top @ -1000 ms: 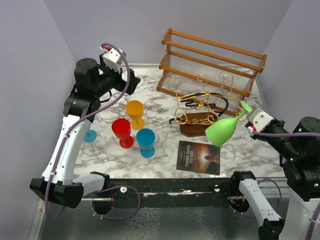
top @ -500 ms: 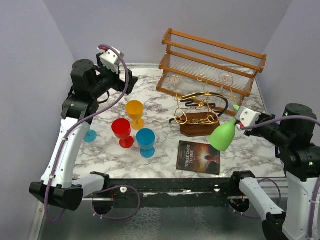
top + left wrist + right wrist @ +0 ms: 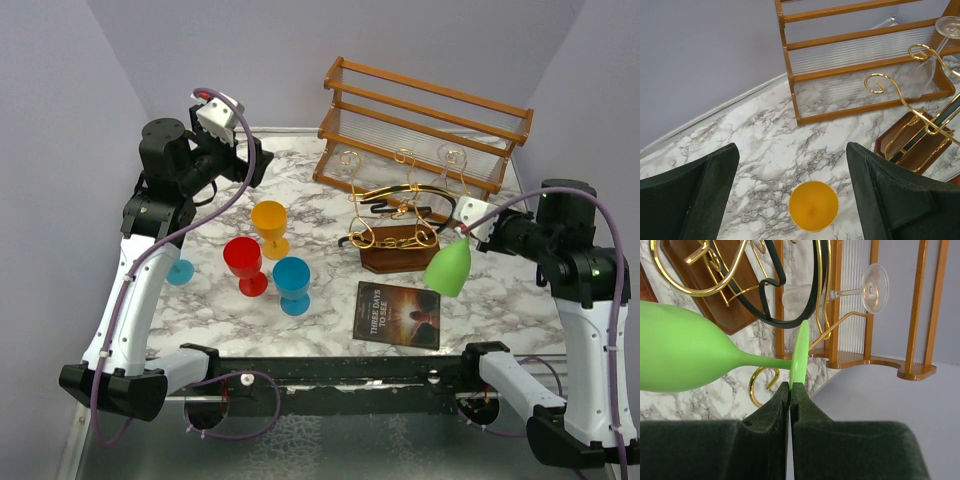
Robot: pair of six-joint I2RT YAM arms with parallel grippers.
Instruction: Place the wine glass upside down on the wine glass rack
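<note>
Right fingers (image 3: 765, 420) pinched tight on foot rim of green glass (image 3: 448, 268); glass tilted, bowl down, stem up, just right of rack (image 3: 395, 252), not hung on it; left gripper (image 3: 792, 160) spread wide, empty, above yellow cup (image 3: 813, 205).

The left arm (image 3: 135, 290) stands tall at the left edge of the tabletop (image 3: 305, 200), wrist bent inward, jaws spread wide and empty. The right arm (image 3: 590, 340) rises at the right, forearm reaching leftward, jaws pinched tight on the foot of the green wine glass (image 3: 448, 268).
</note>
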